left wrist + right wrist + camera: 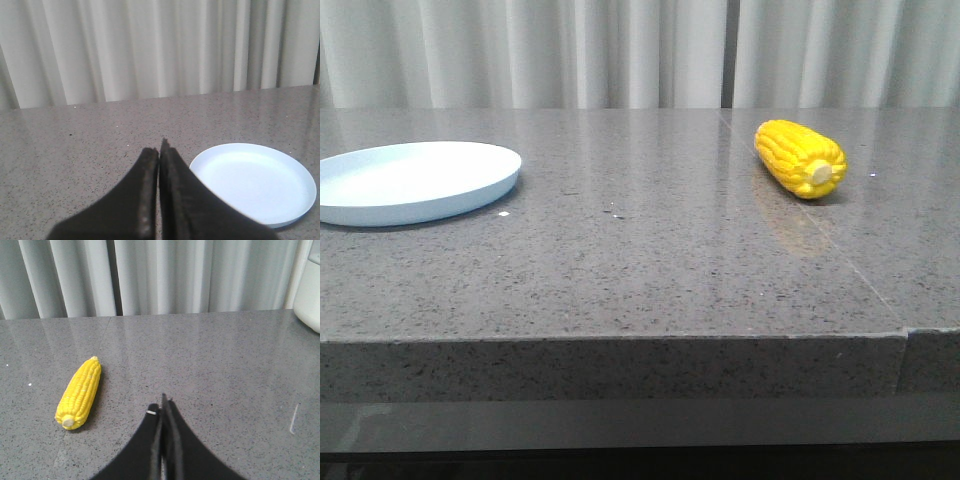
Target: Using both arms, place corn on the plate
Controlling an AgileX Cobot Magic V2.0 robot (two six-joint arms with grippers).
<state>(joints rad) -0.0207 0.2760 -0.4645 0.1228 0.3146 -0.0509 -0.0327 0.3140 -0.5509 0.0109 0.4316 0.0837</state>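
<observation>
The yellow corn (800,158) lies on the grey stone table at the right, its pale cut end toward the front. The pale blue plate (415,181) sits at the far left, empty. Neither arm shows in the front view. In the left wrist view my left gripper (160,149) is shut and empty, above the table, with the plate (255,182) beside it. In the right wrist view my right gripper (161,407) is shut and empty, above the table, with the corn (79,392) lying apart from it to one side.
White curtains hang behind the table. A seam (790,210) runs through the tabletop near the corn. A white object (309,290) stands at the edge of the right wrist view. The table's front edge (620,340) is close to the camera.
</observation>
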